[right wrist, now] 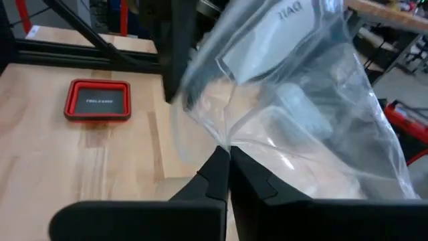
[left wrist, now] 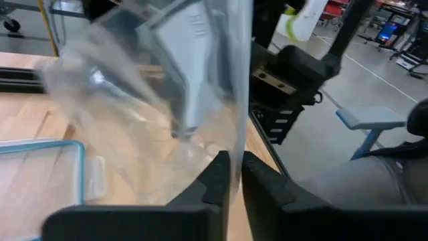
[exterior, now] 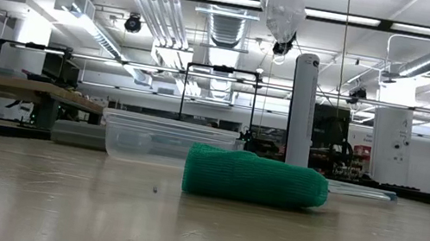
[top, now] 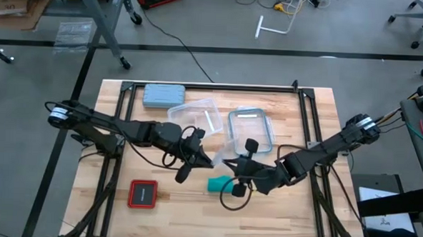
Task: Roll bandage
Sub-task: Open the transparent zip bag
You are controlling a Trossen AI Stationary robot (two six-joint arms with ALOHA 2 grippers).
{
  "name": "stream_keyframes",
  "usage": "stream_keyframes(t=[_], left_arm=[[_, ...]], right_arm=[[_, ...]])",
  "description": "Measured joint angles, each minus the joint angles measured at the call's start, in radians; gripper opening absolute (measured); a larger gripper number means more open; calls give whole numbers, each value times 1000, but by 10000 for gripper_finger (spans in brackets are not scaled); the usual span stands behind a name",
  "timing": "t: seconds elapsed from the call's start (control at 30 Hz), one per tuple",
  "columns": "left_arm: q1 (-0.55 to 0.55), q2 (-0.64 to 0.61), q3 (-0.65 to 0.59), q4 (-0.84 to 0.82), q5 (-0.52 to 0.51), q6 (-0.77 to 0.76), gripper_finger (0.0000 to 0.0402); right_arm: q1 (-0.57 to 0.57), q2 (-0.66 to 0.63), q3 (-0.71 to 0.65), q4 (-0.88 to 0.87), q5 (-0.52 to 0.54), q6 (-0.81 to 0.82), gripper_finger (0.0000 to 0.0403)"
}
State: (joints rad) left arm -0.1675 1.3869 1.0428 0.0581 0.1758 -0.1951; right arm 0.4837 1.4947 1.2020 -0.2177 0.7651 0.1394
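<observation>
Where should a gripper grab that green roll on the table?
Probably from above, around the middle of the bandage: it lies on its side as a short cylinder, so fingers can close across its width. Both grippers currently pinch a clear bag.

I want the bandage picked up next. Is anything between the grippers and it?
Yes. Both the left gripper and the right gripper are shut on a clear plastic bag held above the table. The bandage lies free on the table below; nothing covers it.
</observation>
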Motion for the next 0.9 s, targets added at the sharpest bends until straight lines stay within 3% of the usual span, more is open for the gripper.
stream_keyframes(t=[0.23, 0.4, 0.57, 0.73, 0.9], left_arm=[[-9, -22, 0, -25, 11, 17, 121], [-9, -45, -6, -85, -19, 45, 171], [-9, -34, -31, -2, -107, 131, 178], [-17, -2, -42, 271, -93, 160, 166], [-44, 31, -44, 303, -35, 219, 157]], right_arm=[[9, -19, -49, -21, -5, 100, 0], [26, -104, -109, 12, -52, 158, 0], [47, -199, -193, 210, -121, 93, 0], [34, -217, -269, 416, -331, 68, 0], [23, -216, -275, 446, -357, 79, 0]])
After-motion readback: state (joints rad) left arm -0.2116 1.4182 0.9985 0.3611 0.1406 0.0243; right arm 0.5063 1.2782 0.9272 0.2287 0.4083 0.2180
